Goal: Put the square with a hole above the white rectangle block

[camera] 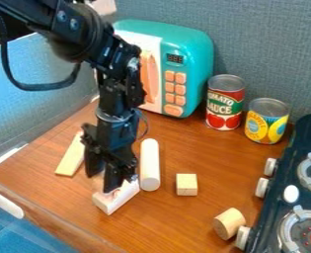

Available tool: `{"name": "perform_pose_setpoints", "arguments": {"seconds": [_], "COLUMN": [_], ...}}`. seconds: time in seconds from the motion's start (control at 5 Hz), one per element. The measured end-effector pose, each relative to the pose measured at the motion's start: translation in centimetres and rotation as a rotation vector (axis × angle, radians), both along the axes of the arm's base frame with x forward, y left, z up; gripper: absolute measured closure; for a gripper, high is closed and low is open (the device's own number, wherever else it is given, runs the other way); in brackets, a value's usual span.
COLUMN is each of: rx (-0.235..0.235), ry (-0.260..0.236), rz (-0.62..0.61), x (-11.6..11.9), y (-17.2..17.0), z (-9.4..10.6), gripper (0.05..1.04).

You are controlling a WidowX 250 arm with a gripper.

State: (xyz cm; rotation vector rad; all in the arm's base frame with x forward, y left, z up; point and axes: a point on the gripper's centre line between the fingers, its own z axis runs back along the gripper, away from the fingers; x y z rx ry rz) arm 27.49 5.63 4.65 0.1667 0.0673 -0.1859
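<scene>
The black gripper [107, 179] hangs at the left centre, directly over the white rectangle block [118, 198], and hides part of it. That block lies flat and slanted on the wooden table. A pale, wood-toned patch [98, 182] shows beside the gripper, just above the block's back left end; I cannot tell whether it is the square with a hole. The gripper covers most of that spot.
A white cylinder [149, 165] lies just right of the gripper, a flat wooden piece [71, 157] left of it. Rightward are a small wooden cube [186, 184], a wooden cylinder [229, 223] and the stove [296, 197]. Behind stand a toy microwave [190, 49] and two cans [225, 102].
</scene>
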Motion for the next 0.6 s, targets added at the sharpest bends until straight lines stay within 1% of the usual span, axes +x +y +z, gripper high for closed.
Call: {"name": "perform_pose_setpoints", "arguments": {"seconds": [0.6], "rx": [-0.002], "ry": [-0.021], "rz": [0.006], "x": [0.34], "y": [-0.69], "z": [-0.05], "gripper": [0.552]}}
